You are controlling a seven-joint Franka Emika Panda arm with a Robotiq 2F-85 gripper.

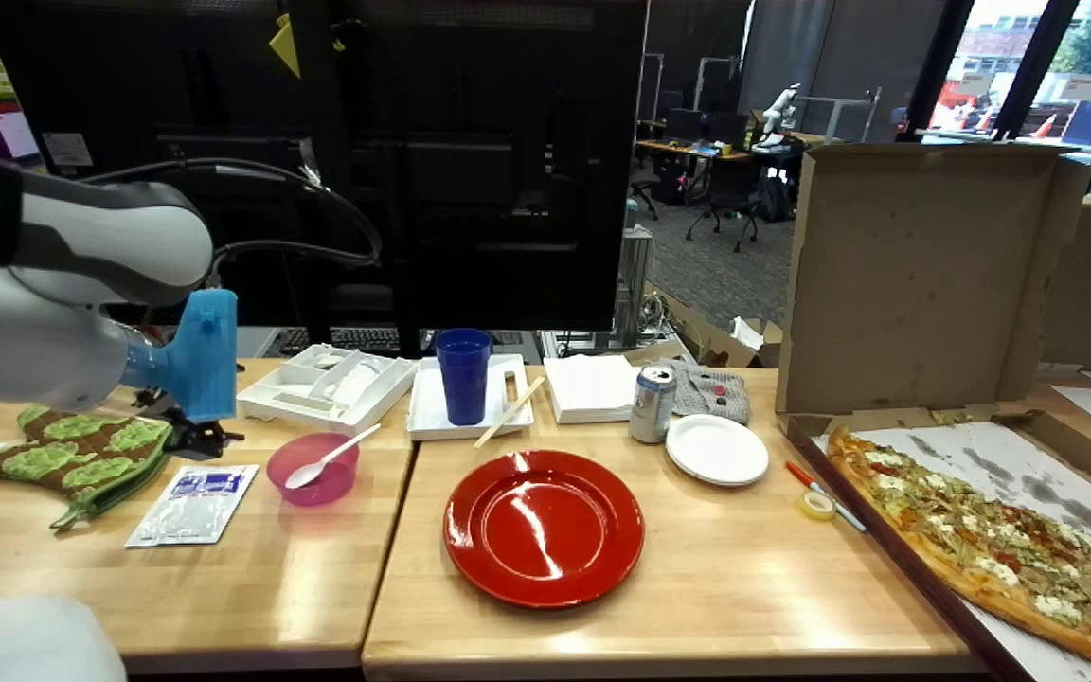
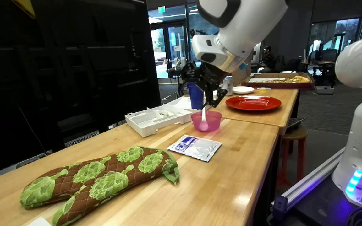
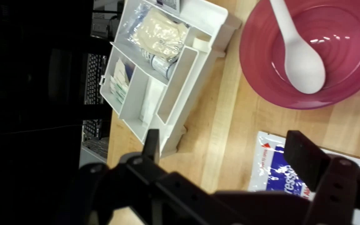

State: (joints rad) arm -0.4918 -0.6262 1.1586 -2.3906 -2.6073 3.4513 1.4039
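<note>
My gripper (image 3: 223, 145) is open above the wooden table, its fingers wide apart and nothing between them. In the wrist view one fingertip overlaps the end of a white compartment tray (image 3: 183, 103). The other covers part of a silver and blue packet (image 3: 264, 168) lying flat below. A pink bowl (image 3: 308, 101) stands beside the packet with a white spoon (image 3: 305, 67) leaning inside it. In an exterior view an oven mitt (image 1: 81, 455) with green leaf shapes lies near the packet (image 1: 195, 507). The gripper appears to touch none of these.
A red plate (image 1: 545, 530), a blue cup (image 1: 465, 379) on a white tray, a can (image 1: 652, 405) and a small white plate (image 1: 716, 450) stand farther along. An open pizza box (image 1: 915, 284) is at the far end. Black monitors (image 1: 489, 170) line the back edge.
</note>
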